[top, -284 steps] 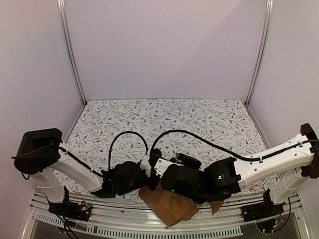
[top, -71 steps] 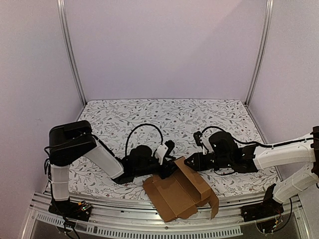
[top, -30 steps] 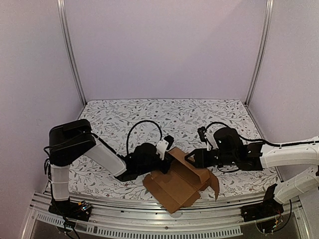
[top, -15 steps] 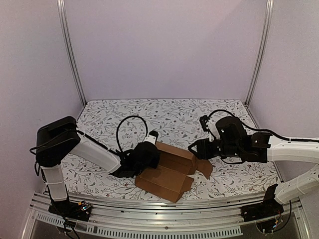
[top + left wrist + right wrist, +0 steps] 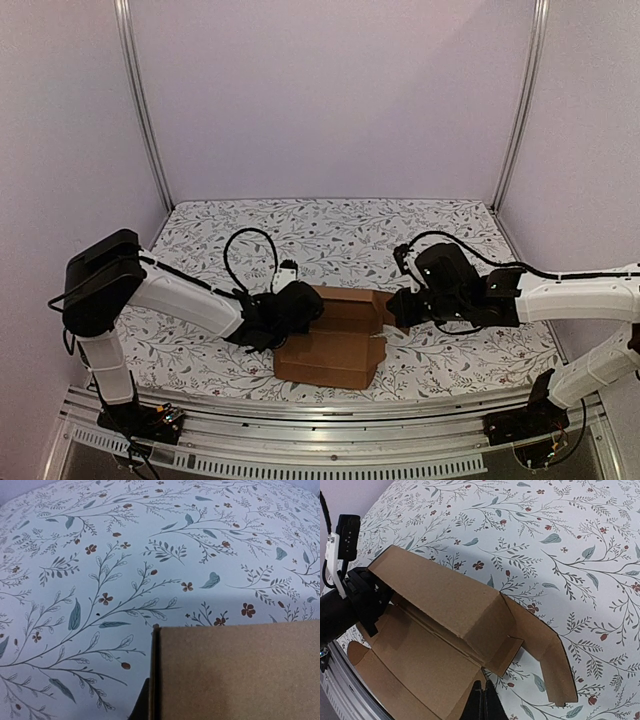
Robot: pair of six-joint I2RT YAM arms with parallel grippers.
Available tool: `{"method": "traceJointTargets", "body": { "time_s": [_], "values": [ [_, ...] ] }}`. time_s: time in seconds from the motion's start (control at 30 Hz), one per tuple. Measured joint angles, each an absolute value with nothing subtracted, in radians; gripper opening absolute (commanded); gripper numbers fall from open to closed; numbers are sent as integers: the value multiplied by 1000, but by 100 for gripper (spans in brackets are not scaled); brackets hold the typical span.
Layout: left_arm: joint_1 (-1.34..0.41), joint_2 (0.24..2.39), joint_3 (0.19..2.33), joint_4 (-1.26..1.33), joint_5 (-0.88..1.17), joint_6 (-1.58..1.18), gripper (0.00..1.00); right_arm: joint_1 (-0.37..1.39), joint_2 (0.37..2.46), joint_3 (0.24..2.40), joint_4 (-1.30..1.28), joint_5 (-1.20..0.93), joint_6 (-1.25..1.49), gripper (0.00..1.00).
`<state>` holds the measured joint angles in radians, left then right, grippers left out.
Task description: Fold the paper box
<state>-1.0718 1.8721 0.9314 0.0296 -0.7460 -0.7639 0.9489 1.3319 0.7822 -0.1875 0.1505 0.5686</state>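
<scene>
Between both grippers: the paper box [image 5: 335,345].
Left gripper [image 5: 308,308] pinches its left end; right gripper [image 5: 393,310], clenched, hovers near its right flap.

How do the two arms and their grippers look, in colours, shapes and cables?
The left arm and right arm each have white rounded links and bulky black joint housings. A thin black cable arches over each forearm. The left gripper and right gripper are black; no markings are legible.
</scene>
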Motion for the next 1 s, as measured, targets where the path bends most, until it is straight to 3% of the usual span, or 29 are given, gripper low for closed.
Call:
{"method": "traceJointTargets", "body": {
  "time_s": [1.0],
  "values": [
    [-1083, 1804, 911, -81, -652, -915, 0, 948, 1645, 897, -9, 128, 579, 0]
  ]
}}
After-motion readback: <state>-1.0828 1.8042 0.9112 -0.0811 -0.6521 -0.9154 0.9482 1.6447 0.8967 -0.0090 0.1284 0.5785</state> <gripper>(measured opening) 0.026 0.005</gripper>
